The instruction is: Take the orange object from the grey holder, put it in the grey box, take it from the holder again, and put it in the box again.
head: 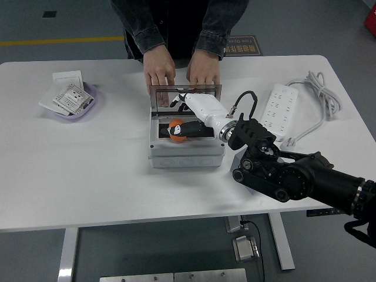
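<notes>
Table [88,170] spreads white under my right hand [197,108], which reaches into the grey box [185,154]. A person's hands [182,73] rest on the box's far rim, just beyond mine. Orange object [176,130] lies inside the box, just beside my fingers, which look relaxed and off it.

The orange object [176,130] is located inside the open grey box [185,154].
</notes>
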